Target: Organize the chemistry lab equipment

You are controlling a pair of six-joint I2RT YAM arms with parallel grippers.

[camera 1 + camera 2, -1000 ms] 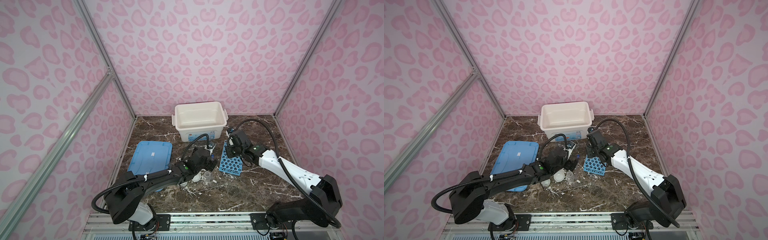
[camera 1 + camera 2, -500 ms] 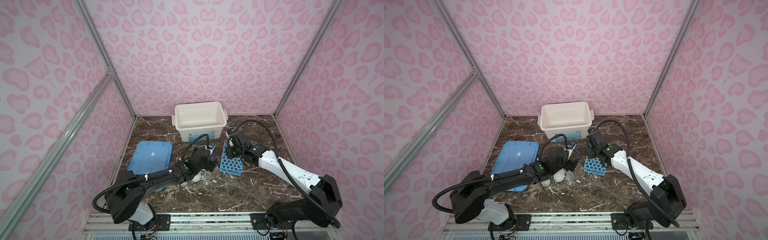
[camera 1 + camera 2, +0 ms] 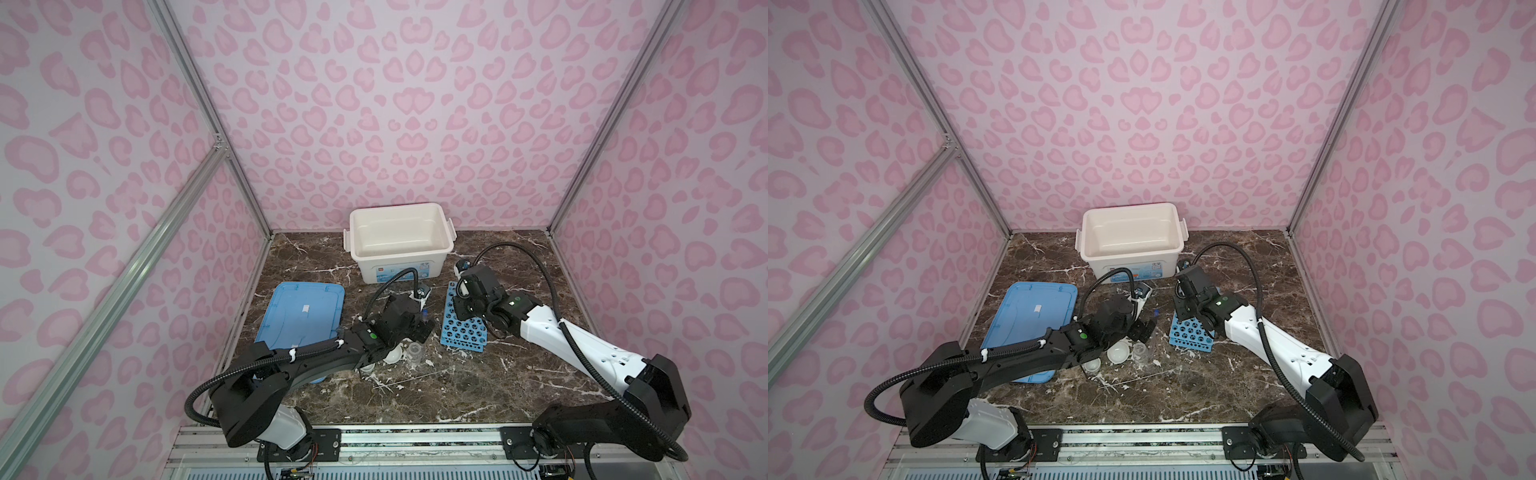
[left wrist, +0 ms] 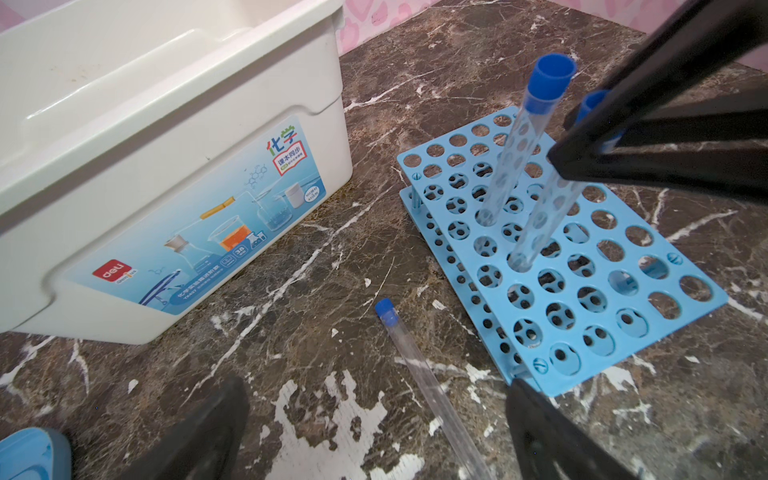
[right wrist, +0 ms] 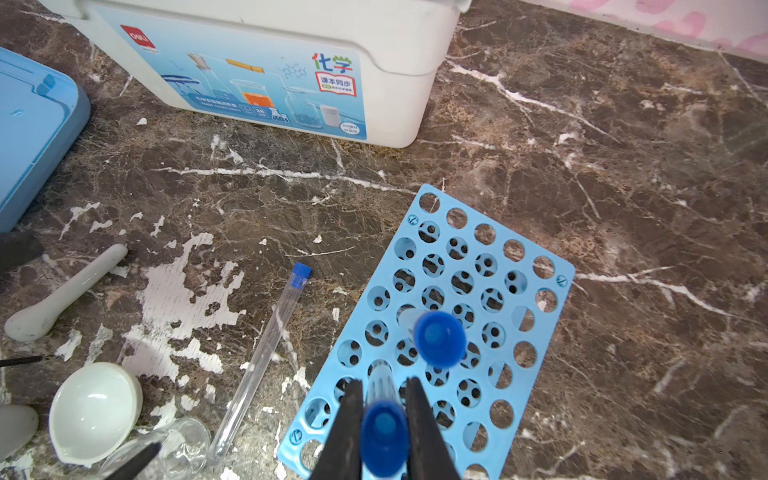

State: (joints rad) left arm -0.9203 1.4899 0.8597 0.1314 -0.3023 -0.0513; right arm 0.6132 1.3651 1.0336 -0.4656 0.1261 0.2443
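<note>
Right now your right claw (image 5: pixel 384 390) is pinched on a blue-capped tube (image 5: pixel 383 436) whose lower end sits in a hole of the blue rack (image 5: pixel 557 282), just beside a second tube (image 5: pixel 439 338) already standing there. In the left wrist view both tubes lean rather than stand straight. So if you let go with the held tube only partly seated, I judge it could tip against its neighbour. And if you pull away without letting go cleanly, the light rack could be dragged or lifted. Your left claw (image 4: pixel 374 384) is spread wide, well above a third tube (image 4: pixel 415 365) lying on the worktop (image 4: pixel 291 270). One finger looks close to the rack's near corner, so closing lower down could catch the rack. The round tube may also roll out from under the claw towards the pestle (image 5: pixel 62 295) and white dish (image 5: pixel 93 411). Against the earlier top views almost nothing has shifted: both arms, the rack, the white box (image 3: pixel 399 249) and the blue lid (image 3: pixel 299 316) sit where they were.
</note>
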